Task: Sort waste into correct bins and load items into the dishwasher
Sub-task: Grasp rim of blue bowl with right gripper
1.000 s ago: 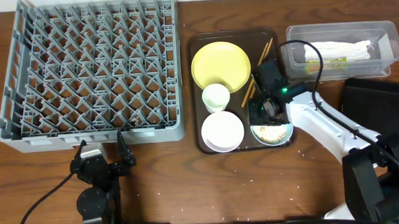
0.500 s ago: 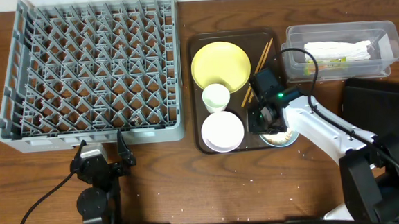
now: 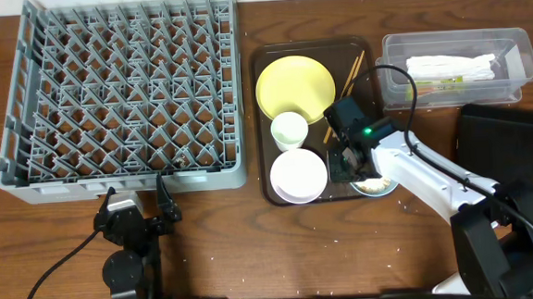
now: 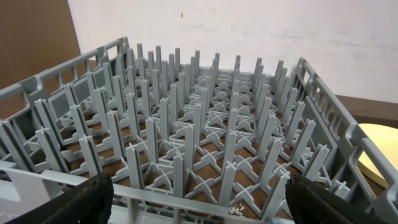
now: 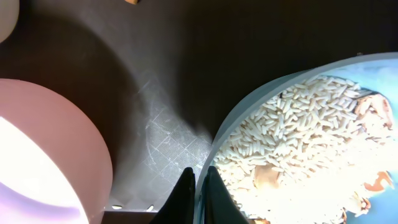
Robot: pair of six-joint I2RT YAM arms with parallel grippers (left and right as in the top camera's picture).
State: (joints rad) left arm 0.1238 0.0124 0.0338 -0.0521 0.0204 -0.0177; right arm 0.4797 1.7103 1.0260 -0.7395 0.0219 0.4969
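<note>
Right gripper [image 5: 200, 186] pinched nearly closed; left gripper [image 4: 198, 193] spread wide.

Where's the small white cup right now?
Overhead view: the cup stands on the brown tray, left side, between the yellow plate and the white bowl.

Light blue bowl [image 5: 289, 81] is holding beige rice scraps [image 5: 292, 143], rim at the right hand's fingertips; white bowl [image 5: 43, 162] is sitting just beside.

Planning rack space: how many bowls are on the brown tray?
2. The white bowl sits at the brown tray's front left; the light blue bowl, holding rice, is front right, partly under the right gripper. No others show.
</note>
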